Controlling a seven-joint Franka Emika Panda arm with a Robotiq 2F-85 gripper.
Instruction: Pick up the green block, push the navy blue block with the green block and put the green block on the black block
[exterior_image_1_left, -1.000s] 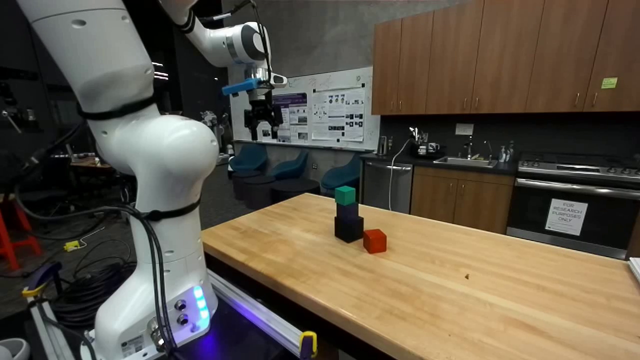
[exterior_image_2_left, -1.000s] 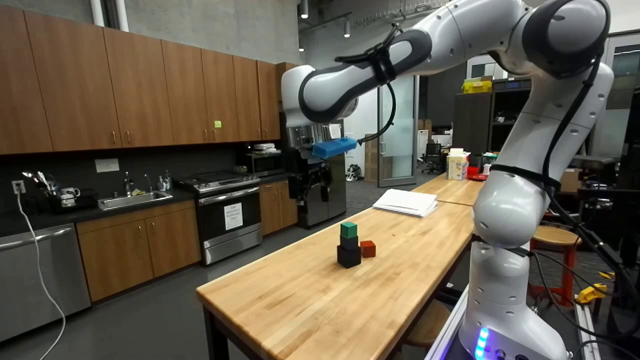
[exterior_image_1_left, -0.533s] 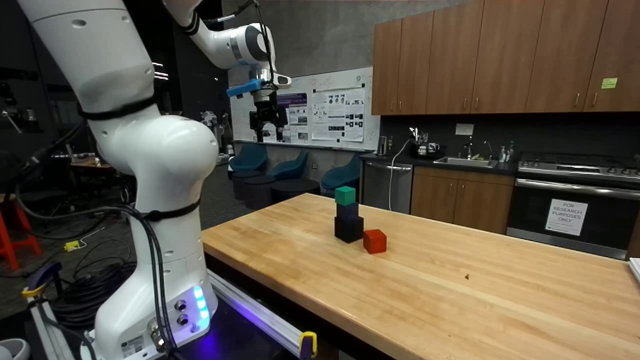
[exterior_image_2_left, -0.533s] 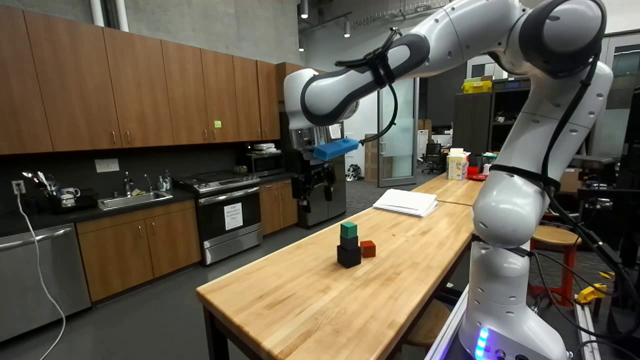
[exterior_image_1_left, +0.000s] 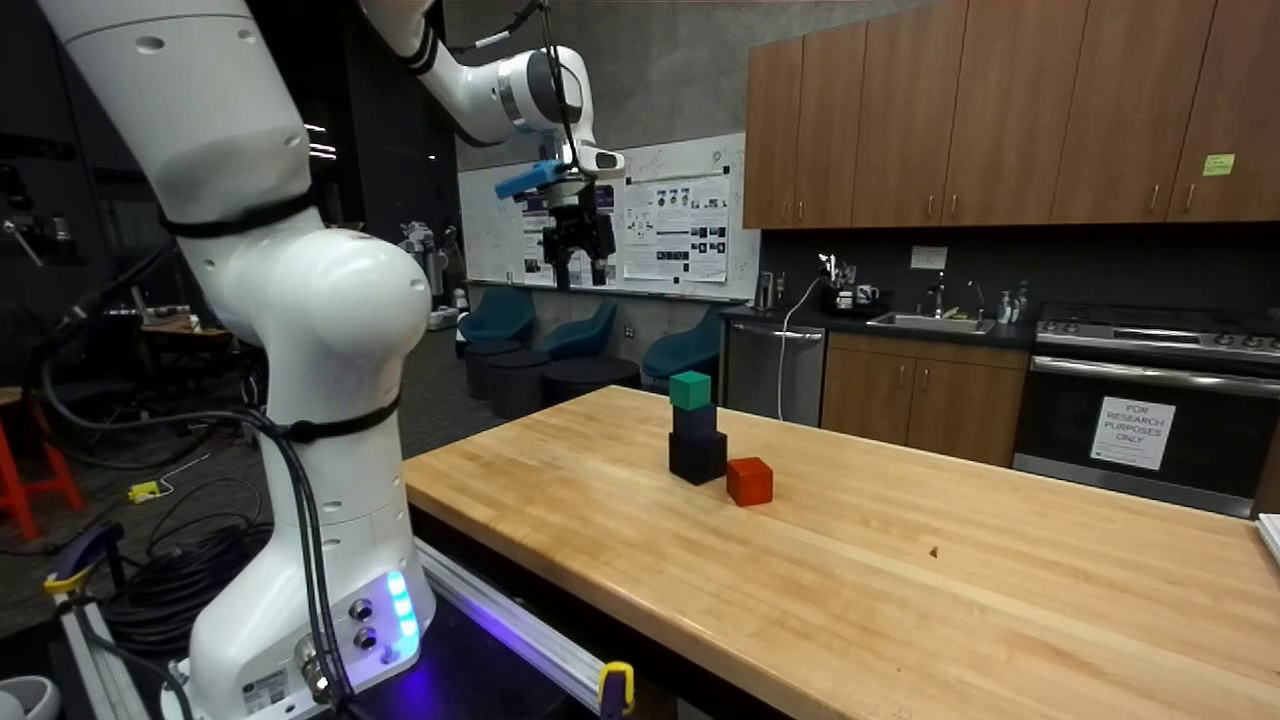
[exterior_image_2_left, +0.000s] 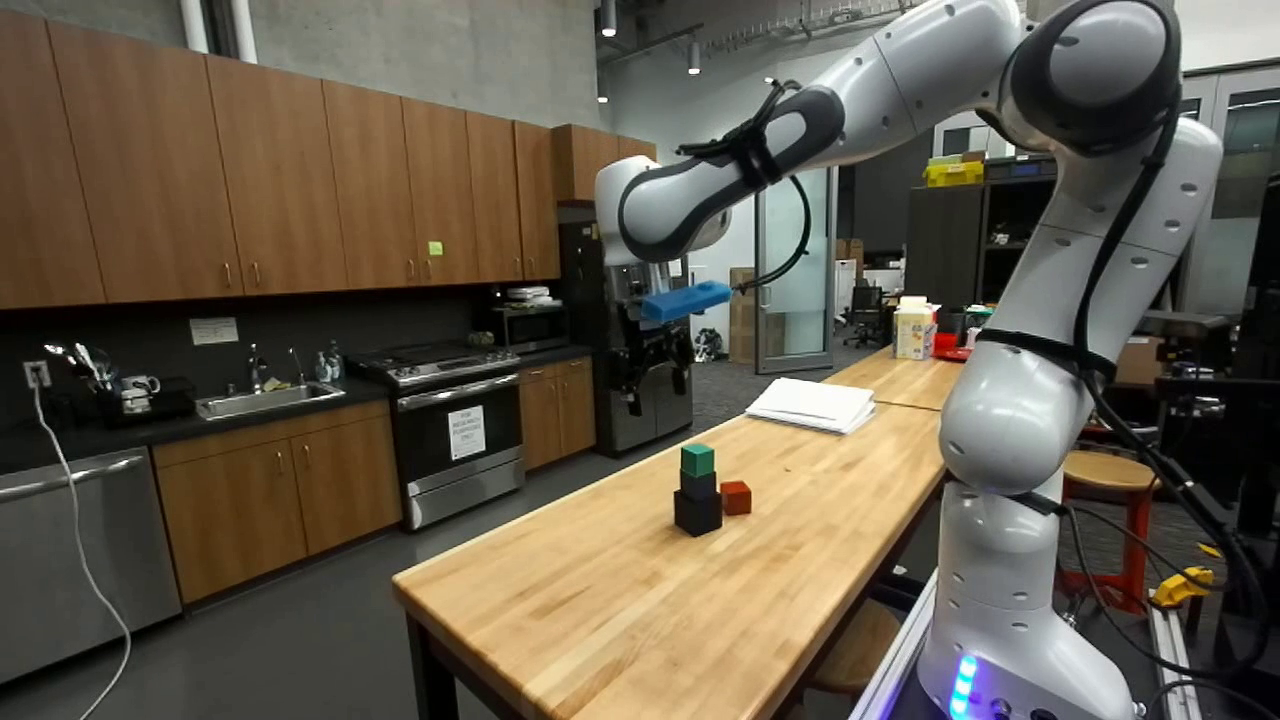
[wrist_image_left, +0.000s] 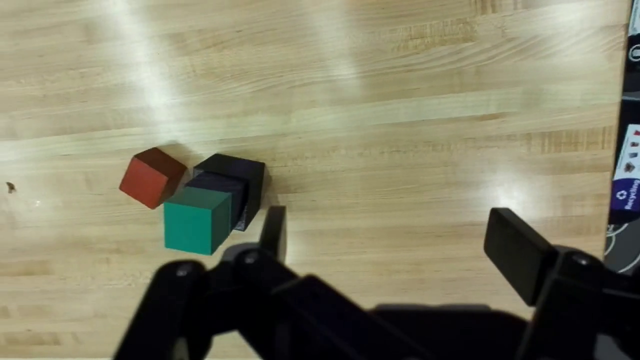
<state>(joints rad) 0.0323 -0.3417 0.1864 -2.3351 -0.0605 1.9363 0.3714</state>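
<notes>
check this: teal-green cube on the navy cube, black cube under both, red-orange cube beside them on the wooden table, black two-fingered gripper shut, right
No, the black two-fingered gripper is open: the wrist view shows its jaws wide apart. The rest holds: teal-green cube on the navy cube, black cube under both, red-orange cube beside them on the wooden table.

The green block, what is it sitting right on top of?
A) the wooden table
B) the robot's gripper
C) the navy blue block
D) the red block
C: in both exterior views, the green block sits on the navy blue block, which sits on the black block.
</notes>
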